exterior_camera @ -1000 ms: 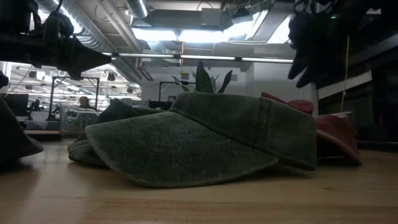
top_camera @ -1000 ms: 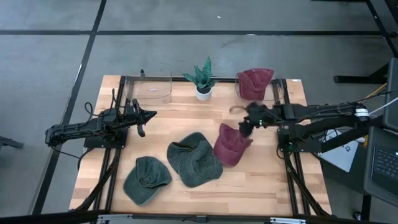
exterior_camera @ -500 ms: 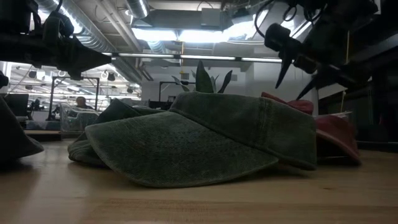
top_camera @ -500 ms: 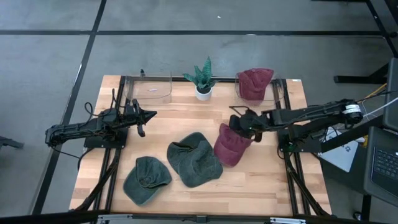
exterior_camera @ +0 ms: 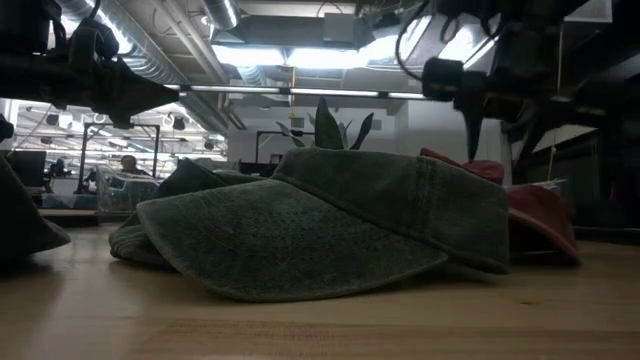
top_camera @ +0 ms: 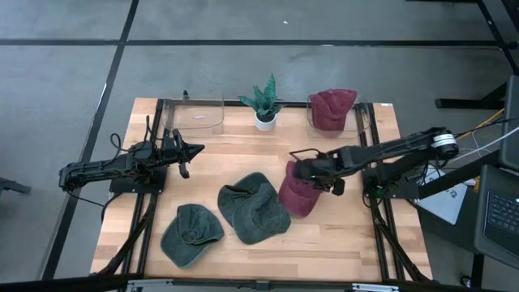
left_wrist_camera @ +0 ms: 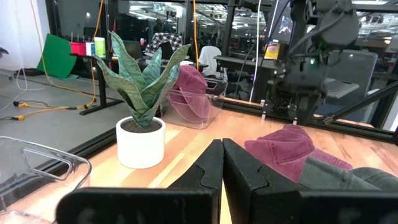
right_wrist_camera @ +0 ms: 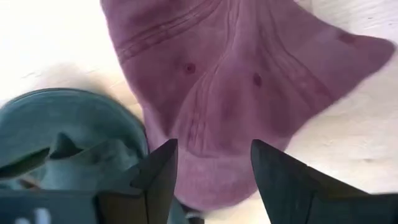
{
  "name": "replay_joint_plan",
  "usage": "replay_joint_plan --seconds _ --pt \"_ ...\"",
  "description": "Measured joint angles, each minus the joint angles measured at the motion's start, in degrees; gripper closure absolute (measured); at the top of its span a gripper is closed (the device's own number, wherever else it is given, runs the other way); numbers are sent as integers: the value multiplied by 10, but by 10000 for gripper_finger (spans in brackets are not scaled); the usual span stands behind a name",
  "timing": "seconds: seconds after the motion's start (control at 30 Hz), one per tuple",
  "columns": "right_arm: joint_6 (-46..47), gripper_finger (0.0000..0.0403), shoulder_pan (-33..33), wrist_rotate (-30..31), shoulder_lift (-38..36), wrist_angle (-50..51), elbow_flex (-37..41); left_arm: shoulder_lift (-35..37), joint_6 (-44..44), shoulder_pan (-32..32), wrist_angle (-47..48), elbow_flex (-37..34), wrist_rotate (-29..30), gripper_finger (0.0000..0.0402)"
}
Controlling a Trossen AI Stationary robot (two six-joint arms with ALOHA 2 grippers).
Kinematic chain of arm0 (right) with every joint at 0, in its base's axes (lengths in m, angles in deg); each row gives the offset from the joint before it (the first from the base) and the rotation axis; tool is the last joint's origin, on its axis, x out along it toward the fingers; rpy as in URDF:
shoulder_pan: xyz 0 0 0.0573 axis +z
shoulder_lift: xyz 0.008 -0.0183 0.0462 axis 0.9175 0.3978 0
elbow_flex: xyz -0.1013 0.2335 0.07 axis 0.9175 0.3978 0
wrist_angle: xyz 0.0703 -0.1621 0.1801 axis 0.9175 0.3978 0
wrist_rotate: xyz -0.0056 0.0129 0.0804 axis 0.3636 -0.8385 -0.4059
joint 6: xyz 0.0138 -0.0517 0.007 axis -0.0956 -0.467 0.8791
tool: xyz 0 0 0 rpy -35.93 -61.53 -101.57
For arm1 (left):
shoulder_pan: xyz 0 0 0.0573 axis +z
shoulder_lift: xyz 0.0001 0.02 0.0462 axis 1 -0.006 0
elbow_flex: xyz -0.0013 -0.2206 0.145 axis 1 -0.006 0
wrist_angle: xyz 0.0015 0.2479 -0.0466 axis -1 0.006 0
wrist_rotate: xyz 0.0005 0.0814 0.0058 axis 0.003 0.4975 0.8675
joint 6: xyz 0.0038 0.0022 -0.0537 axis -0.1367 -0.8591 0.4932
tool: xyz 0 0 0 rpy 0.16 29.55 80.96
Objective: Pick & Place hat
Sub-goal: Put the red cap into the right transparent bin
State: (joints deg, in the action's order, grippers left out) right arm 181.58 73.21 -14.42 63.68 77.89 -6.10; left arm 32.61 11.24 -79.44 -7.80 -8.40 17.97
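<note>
A maroon hat lies crown up on the wooden table, right of centre, its left side against a green hat. My right gripper hangs just above it, open, fingers pointing down over the crown; the tips stand above the hat without touching it. A second green hat lies near the front left. Another maroon hat sits in a clear bin at the far right. My left gripper waits shut and level at the table's left.
A potted plant stands at the far middle, with an empty-looking clear bin to its left. Black frame rails run along both sides of the table. Bare wood lies between the two arms.
My right gripper has gone toward the table's front and down, from beside the maroon hat to over its crown, and has tipped from nearly level to pointing down. Its fingers stay open. The hats have not moved.
</note>
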Motion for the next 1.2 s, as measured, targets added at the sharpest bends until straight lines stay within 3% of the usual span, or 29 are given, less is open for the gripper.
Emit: replay_joint_plan --seconds 0.17,0.43,0.97,1.2 --pt "-4 202 -3 7 54 -70 -2 0 0 0 0 0 0 398" --pt "-2 202 -4 21 90 -67 -2 0 0 0 0 0 0 398" --pt "-4 202 -5 40 86 48 -3 0 0 0 0 0 0 398" --pt "-4 202 24 3 82 85 -3 0 0 0 0 0 0 397"
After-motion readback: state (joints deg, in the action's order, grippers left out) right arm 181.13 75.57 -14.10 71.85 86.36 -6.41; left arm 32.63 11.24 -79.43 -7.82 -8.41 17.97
